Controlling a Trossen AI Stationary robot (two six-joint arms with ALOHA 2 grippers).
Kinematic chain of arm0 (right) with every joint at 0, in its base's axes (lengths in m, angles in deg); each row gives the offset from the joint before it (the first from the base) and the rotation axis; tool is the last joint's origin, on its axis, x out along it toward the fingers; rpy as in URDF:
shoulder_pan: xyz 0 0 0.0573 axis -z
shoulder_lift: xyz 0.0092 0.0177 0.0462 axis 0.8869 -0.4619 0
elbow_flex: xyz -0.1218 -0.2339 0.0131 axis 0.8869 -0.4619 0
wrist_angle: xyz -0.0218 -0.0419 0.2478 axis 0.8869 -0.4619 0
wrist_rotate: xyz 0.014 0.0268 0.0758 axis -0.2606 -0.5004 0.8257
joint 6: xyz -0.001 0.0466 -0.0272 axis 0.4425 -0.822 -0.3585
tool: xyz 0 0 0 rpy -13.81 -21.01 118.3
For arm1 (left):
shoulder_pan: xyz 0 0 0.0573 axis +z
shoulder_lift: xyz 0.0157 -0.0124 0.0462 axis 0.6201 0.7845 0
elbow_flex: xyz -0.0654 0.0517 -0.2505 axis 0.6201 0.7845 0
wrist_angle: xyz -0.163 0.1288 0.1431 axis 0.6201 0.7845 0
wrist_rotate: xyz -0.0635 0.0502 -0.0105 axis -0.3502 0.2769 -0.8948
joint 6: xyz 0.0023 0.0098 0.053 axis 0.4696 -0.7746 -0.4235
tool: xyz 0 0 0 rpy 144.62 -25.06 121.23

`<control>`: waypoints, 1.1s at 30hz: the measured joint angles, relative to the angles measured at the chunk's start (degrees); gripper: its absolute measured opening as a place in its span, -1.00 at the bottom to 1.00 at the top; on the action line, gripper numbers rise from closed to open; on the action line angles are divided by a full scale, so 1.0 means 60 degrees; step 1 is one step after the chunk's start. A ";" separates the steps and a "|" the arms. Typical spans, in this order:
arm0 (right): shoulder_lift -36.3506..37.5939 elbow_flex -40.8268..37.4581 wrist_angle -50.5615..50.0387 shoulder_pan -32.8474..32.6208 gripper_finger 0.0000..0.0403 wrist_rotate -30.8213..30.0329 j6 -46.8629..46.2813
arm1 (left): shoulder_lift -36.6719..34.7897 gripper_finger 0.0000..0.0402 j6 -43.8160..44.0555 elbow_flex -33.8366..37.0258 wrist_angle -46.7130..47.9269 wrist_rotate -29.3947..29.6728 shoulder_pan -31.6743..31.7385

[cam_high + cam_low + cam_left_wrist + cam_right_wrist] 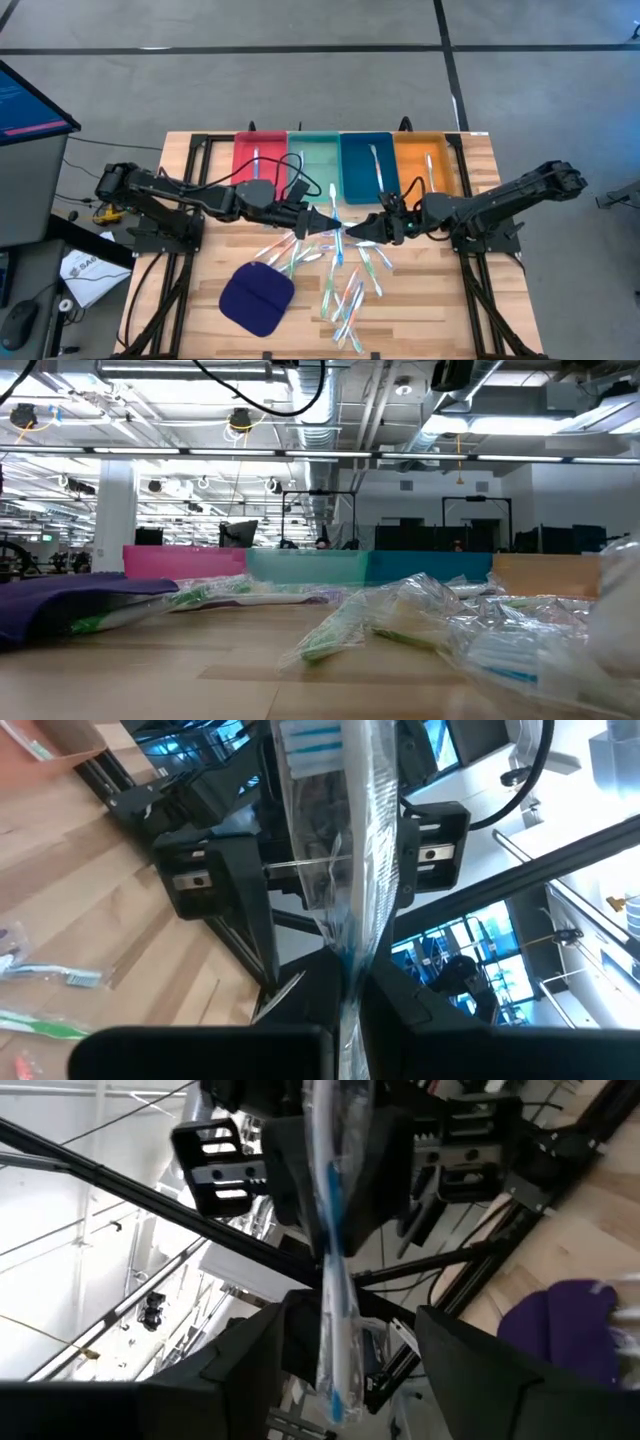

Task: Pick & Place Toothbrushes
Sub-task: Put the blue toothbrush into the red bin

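Observation:
One toothbrush point(334, 205), in a clear wrapper with blue accents, hangs in the air over the middle of the table. My left gripper point(328, 228) comes from the left and is shut on it. My right gripper point(352, 232) faces it from the right and is open. In the right wrist view its fingers point(235, 1375) stand apart on either side of the toothbrush point(335, 1350) without touching it. Several more wrapped toothbrushes point(350, 290) lie loose on the wood below and nearer the front edge. My left gripper pinches the wrapped toothbrush between its two fingers, about midway along its length point(348, 975). The fingers come level from the table's left and lie across the brush. The brush is lifted clear of the table, running from far to near as seen from above.
Red point(250, 150), teal point(318, 150), blue point(358, 150) and orange point(412, 155) trays stand side by side along the far edge, each with a toothbrush or two inside. A dark blue cloth pad point(257, 298) lies near the front left. A monitor point(25, 100) stands off the table's left.

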 joint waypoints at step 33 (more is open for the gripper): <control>-0.1310 0.1752 -0.1047 0.0127 0.02 0.0520 0.0898 | -0.0022 -0.95 -0.0118 0.0000 0.0014 0.0105 0.0145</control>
